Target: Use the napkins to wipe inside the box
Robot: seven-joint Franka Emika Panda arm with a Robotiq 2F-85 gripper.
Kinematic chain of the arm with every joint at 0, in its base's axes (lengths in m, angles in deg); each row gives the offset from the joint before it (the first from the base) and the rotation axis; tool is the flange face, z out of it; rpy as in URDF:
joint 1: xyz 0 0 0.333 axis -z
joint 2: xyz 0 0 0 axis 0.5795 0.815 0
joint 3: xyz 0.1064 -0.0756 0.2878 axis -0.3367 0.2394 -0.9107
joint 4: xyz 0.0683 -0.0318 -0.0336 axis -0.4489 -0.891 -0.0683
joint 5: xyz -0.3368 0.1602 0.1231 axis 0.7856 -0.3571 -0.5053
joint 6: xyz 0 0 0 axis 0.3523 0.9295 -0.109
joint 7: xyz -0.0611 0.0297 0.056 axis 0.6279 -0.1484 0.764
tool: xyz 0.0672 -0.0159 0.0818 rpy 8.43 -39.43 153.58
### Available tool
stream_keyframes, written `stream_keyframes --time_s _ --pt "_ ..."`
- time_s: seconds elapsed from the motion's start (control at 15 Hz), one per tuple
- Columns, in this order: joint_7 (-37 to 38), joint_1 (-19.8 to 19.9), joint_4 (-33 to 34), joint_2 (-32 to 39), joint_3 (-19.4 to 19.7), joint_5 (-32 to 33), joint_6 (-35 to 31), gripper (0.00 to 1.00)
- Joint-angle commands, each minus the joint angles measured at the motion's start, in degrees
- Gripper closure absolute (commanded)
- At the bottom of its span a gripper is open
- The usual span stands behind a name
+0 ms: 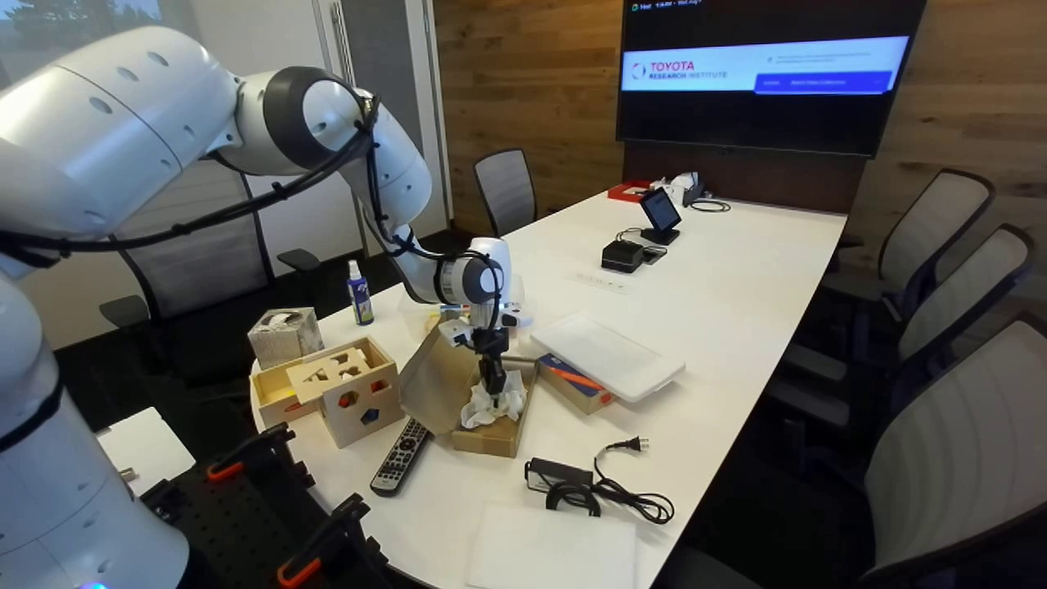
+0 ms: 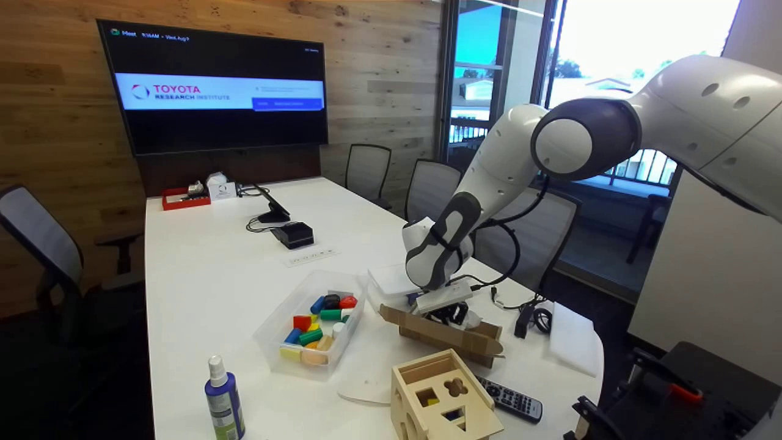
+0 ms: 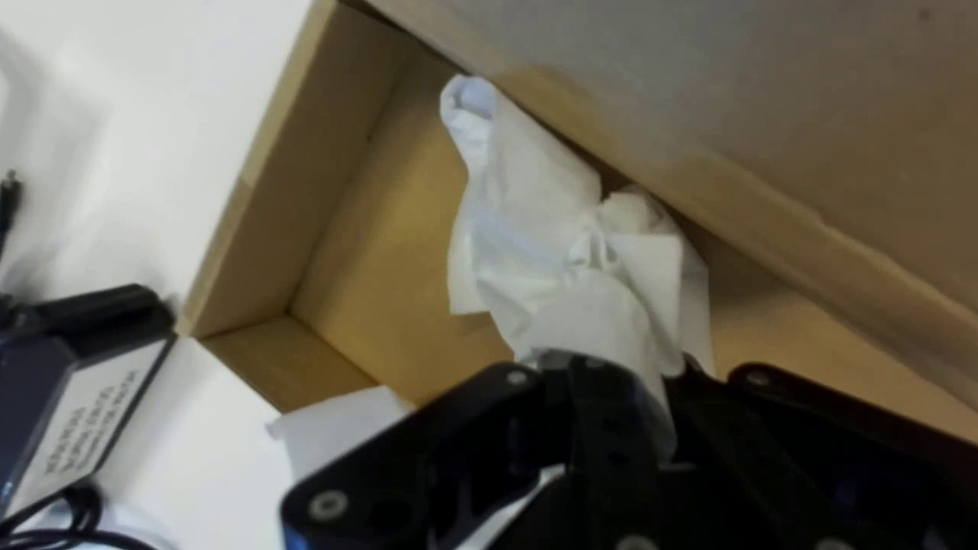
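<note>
The shallow brown cardboard box lies open on the table, its flap lid raised on one side. The box also shows in an exterior view and in the wrist view. My gripper points down into the box, its fingers closed on a crumpled white napkin. The napkin lies against the box floor by the lid-side wall and shows in an exterior view too. Another white piece pokes out over the box wall. Whether it is the same napkin is hidden by the gripper.
Around the box are a pale wooden shape box, a remote, a charger with cable, and a white lid on a blue-orange carton. A clear bin of blocks, a spray bottle and a tissue box stand nearby.
</note>
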Motion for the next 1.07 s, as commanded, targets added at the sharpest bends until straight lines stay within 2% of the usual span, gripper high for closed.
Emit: stream_keyframes --time_s 0.0,0.33,0.6,1.0 --pt "-0.5 0.4 -1.9 0.0 0.1 -0.7 -9.5 0.99" --pt "-1.7 0.9 -5.1 -1.0 -0.2 -2.1 -18.2 0.99" --pt "-5.6 1.5 -10.3 -6.1 -1.3 -3.8 -18.0 0.99" --pt "-10.6 -0.4 -21.0 -20.2 0.5 -2.5 -16.4 0.99"
